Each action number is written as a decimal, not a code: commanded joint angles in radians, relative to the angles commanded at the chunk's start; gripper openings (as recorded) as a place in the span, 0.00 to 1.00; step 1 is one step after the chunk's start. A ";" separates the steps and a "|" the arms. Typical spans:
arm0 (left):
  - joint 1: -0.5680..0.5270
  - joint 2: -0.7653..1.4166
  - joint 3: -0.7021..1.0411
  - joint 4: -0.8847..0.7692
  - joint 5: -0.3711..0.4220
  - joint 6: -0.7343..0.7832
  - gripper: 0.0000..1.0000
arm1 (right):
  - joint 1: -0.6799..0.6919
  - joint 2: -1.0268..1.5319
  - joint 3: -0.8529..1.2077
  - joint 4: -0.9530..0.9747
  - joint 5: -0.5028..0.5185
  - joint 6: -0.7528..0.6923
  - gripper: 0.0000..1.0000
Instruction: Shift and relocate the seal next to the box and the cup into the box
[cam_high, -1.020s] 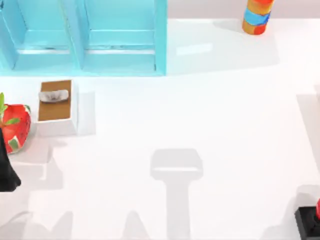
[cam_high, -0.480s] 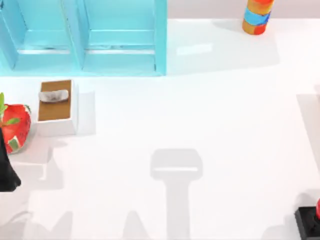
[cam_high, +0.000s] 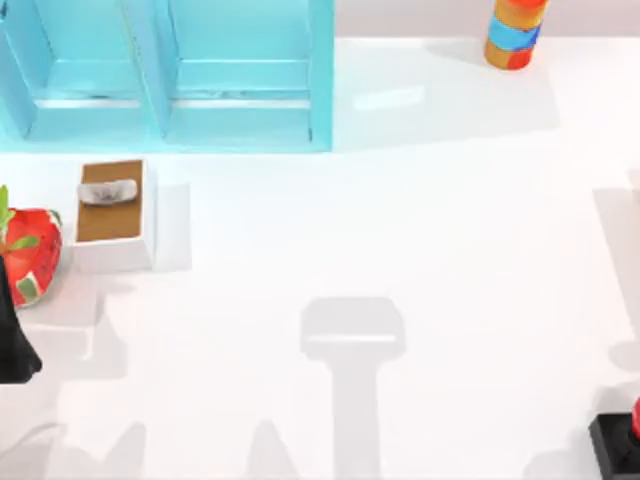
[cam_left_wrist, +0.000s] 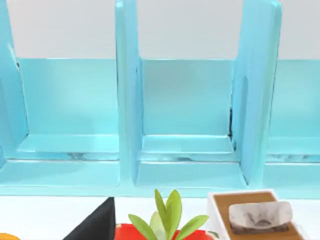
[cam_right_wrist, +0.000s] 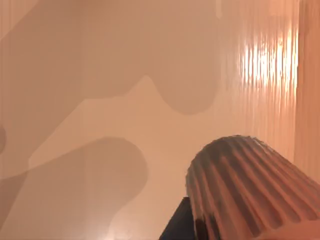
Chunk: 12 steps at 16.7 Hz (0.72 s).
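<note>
The seal (cam_high: 622, 438), a red knob on a black base, stands at the table's front right corner, cut by the top view's edge. A small white box (cam_high: 114, 215) with a brown top and a grey crumpled thing on it sits at the left; the left wrist view has the same box (cam_left_wrist: 255, 220) in front of the shelf. The cup is out of view. My left arm (cam_high: 12, 340) is a dark shape at the left edge beside the strawberry. A ribbed rounded thing (cam_right_wrist: 245, 185) looms close in the right wrist view, with a black part (cam_right_wrist: 177, 225) under it; I cannot tell what it is.
A turquoise shelf unit (cam_high: 170, 75) with open compartments spans the back left. A red strawberry-like thing (cam_high: 32, 255) lies left of the white box. An orange-and-blue striped cylinder (cam_high: 512, 35) stands at the back right. Arm shadows fall on the white table (cam_high: 400, 220).
A shadow at the table's right front has shifted slightly. None of the things on the table has moved.
</note>
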 joint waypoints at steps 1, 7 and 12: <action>0.000 0.000 0.000 0.000 0.000 0.000 1.00 | 0.005 0.008 -0.035 0.011 0.009 0.003 0.00; 0.000 0.000 0.000 0.000 0.000 0.000 1.00 | 0.004 0.031 -0.163 -0.032 0.073 0.014 0.00; 0.000 0.000 0.000 0.000 0.000 0.000 1.00 | 0.004 0.031 -0.163 -0.032 0.073 0.014 0.15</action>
